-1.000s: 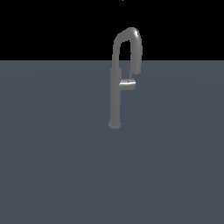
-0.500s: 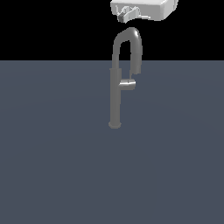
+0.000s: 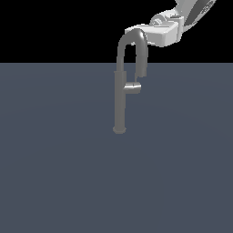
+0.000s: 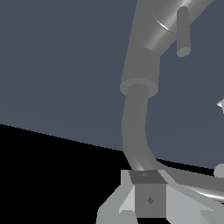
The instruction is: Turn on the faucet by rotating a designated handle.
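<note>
Exterior view: the faucet stands upright on a flat grey-blue floor, roughly in the middle of the frame. Slim grey column, then a high arched spout curving over toward the exterior view's right and pointing back down. The handle is a short stubby cylinder sticking out from the column at mid-height, toward the exterior view's right, with a bright highlight on top; it sits just under the spout's down-pointing end. The white arm comes in from the upper corner on the exterior view's right. The gripper is up by the top of the arch, just beside it on the exterior view's right and well above the handle. Whether it touches the arch is not clear. The fingers are not visible here, so I cannot tell how the jaws stand.

Wrist view: the camera looks along the faucet from above. The spout tube bends away from a grey block of the gripper at the near edge and runs into the thicker column. The handle shows as a small peg off the column, far from the gripper. Pale gripper parts flank the block; fingertips are in view, jaw state cannot be told.
</note>
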You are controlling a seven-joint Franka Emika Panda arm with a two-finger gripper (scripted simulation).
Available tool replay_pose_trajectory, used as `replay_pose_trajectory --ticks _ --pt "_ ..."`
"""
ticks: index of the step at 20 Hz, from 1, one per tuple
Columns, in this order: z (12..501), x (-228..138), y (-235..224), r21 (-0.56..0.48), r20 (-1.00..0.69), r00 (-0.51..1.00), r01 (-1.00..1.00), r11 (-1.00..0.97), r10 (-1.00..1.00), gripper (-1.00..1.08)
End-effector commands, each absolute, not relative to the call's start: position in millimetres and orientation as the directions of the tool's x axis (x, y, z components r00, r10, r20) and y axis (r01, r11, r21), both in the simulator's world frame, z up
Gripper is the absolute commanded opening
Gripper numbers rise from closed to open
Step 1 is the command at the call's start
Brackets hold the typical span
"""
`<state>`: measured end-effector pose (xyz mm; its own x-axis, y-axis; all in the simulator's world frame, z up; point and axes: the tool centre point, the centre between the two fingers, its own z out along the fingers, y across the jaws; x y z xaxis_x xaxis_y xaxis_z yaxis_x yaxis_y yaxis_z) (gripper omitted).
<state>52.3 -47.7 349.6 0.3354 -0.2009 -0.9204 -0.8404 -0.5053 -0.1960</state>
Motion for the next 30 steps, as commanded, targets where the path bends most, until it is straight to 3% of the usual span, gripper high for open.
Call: replay_pose_trajectory --ticks 1,16,30 --pt "336 61 -51 -0.174 -0.943 0.283 -0.868 -0.465 -0.176 -1.00" --pt "258 92 -64 -0.019 -0.999 0.025 -0.965 -0.260 -0.020 -1.00" --pt "248 94 -63 0.001 -1.000 -0.001 -0.971 -0.238 0.000 -1.00"
